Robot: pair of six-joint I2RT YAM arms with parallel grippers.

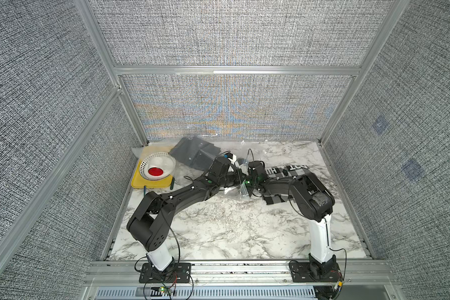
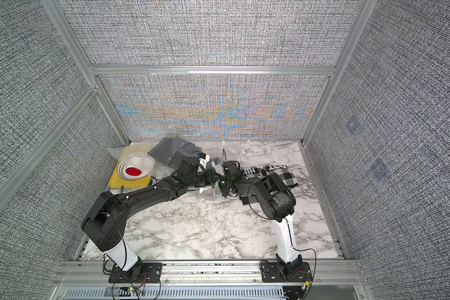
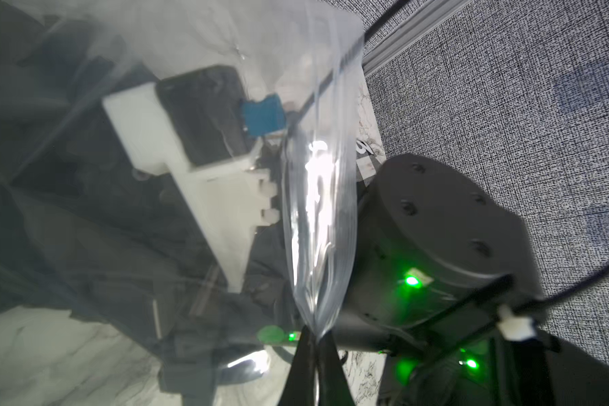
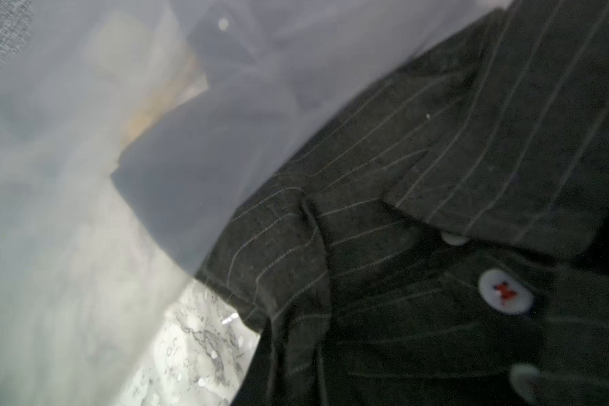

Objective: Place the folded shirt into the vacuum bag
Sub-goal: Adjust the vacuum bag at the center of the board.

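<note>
Currently, note the left gripper (image 3: 313, 351) with jaws closed on a fold of the vacuum bag (image 3: 313, 218), well to the side of the yellow tray (image 1: 153, 184). Trace the bag's crinkled film from the tray's far edge across the back of the marble table (image 1: 218, 228). Find the folded shirt (image 1: 192, 155), dark with pale pinstripes, just beside the tray, its tray-side part hazed by film; cannot tell whether inside the bag or under it. Treat the right gripper (image 1: 237, 169) as undetermined: fingers hidden behind the left arm (image 1: 187, 193), cannot tell whether open or closed. Note a black-and-white checked cloth (image 1: 296, 171) under the right arm (image 1: 309, 197), well apart from the tray.
</note>
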